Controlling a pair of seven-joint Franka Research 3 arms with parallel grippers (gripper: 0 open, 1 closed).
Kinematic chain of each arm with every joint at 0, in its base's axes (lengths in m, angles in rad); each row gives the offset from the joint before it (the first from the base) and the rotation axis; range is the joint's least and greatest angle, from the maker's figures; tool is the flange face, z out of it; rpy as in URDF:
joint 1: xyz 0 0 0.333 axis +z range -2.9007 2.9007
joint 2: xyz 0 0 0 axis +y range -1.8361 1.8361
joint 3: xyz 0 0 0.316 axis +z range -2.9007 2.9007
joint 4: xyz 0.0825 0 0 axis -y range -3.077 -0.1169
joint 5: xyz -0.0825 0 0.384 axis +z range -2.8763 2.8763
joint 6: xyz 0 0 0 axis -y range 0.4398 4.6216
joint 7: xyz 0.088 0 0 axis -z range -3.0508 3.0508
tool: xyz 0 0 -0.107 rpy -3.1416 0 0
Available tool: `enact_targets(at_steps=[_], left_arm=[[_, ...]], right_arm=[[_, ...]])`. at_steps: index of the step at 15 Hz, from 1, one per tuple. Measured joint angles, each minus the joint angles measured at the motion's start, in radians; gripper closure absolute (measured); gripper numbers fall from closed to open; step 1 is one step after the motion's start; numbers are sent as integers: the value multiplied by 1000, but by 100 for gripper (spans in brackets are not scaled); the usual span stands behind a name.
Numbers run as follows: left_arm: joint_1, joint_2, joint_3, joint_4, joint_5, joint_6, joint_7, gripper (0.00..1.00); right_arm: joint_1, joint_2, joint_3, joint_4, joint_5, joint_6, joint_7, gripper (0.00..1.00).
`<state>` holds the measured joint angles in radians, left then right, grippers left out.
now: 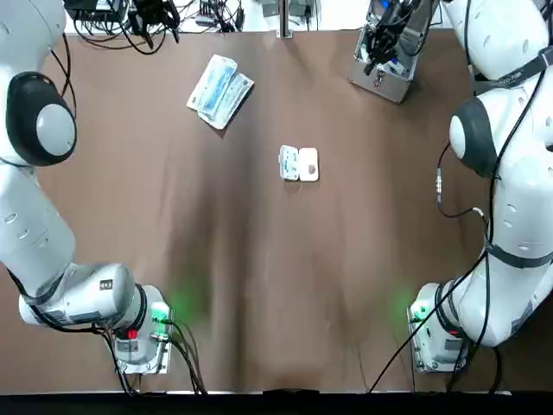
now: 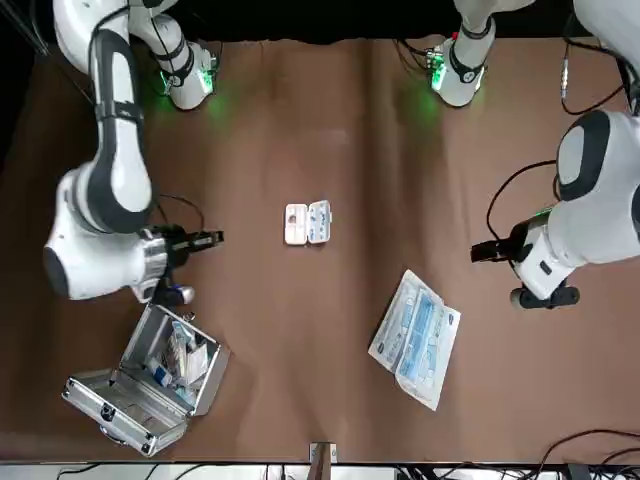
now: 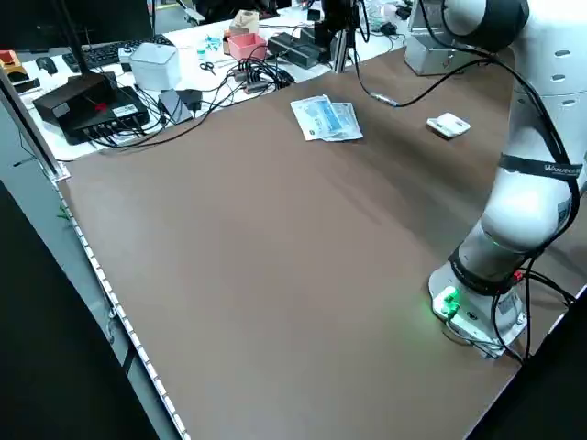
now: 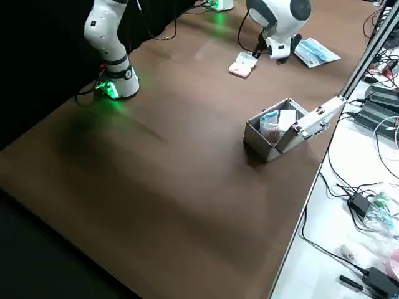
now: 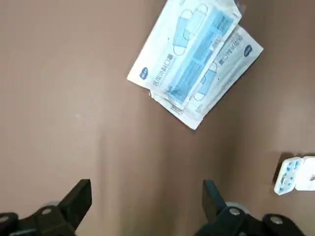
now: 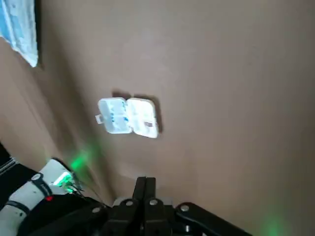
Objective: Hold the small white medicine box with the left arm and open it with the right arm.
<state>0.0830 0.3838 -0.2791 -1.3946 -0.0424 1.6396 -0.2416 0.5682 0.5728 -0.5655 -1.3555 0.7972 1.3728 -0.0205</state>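
The small white medicine box point(image 1: 299, 163) lies open and flat at the table's middle, lid and tray side by side; it also shows in the front view point(image 2: 307, 222) and the right wrist view point(image 6: 128, 116). My left gripper point(image 5: 145, 189) hangs open high over the table's left part, nothing between its fingers, well apart from the box point(image 5: 295, 174). Over the far right, above the metal case, my right gripper point(image 6: 145, 181) is shut on nothing; the front view shows it point(image 2: 213, 238) pointing toward the box from a distance.
A blue-and-white pack of face masks point(image 1: 219, 90) lies at the far left of centre. An open metal case point(image 1: 384, 73) with small items stands at the far right. Cables and electronics point(image 3: 138, 82) crowd the ledge beyond the far edge.
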Motion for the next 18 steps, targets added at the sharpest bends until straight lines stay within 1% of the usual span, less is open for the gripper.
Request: enact_targets(at_steps=[1, 2, 5, 6, 8, 9, 11, 13, 16, 18], left_arm=[[3, -12, 2, 1, 3, 0, 0, 0], [9, -38, 4, 2, 13, -3, 0, 0], [12, -75, 9, 1, 21, -53, -3, 0], [17, -91, 10, 1, 26, -68, -3, 0], [34, -123, 10, 2, 30, -126, 7, 0], [43, -138, 10, 2, 30, -147, 17, 0], [52, -167, 9, 3, 30, -161, 28, 0], [52, -187, 9, 3, 30, -167, 28, 0], [60, -190, 13, 0, 32, -167, 28, 0], [76, -190, 14, -1, 32, -167, 28, 0]], right_arm=[[0, 0, -22, 18, -11, -25, 0, 99], [0, 0, -68, 47, -20, -69, 1, 99], [0, 0, -124, 95, -35, -118, 8, 96], [1, -1, -138, 114, -51, -124, 12, 96], [3, -6, -151, 142, -92, -128, 22, 93], [5, -12, -152, 150, -103, -128, 29, 86], [11, -24, -153, 160, -116, -130, 36, 82], [16, -37, -154, 165, -135, -130, 37, 67], [21, -64, -155, 167, -167, -131, 38, 39], [32, -78, -155, 168, -192, -131, 39, 22]])
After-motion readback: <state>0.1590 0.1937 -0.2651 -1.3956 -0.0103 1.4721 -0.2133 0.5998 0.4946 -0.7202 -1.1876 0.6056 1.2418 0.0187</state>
